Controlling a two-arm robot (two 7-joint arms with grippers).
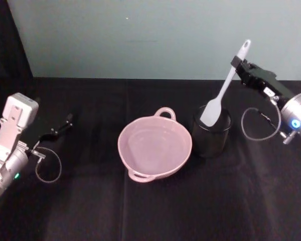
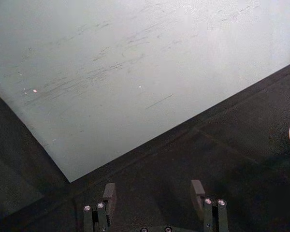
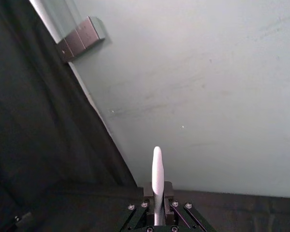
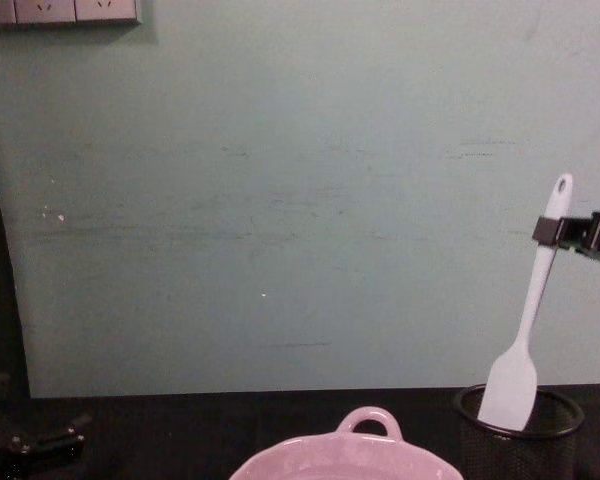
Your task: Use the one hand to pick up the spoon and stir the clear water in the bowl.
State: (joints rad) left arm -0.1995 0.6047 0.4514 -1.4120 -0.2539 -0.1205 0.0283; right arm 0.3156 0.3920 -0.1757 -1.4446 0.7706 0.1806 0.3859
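Your right gripper (image 1: 235, 64) pinches the white spoon (image 1: 226, 89) near its handle tip; its broad scoop hangs tilted at the mouth of the black mesh cup (image 1: 211, 132), beside the pink bowl (image 1: 155, 147).

Right arm: silver cylindrical wrist lit by a small blue lamp; a thin grey cable loops from it to the black, angular right tool (image 1: 237, 64), which carries a small white label. Bright screw heads sit at the bases of its black fingers (image 3: 166, 189).

Left arm: white boxy housing above a silver-grey wrist with a small green lamp; a thin cable loop hangs beside it. Left tool (image 1: 65, 122) black, with dark square-tipped fingers (image 2: 109, 192) and silver screws in pairs at their bases.
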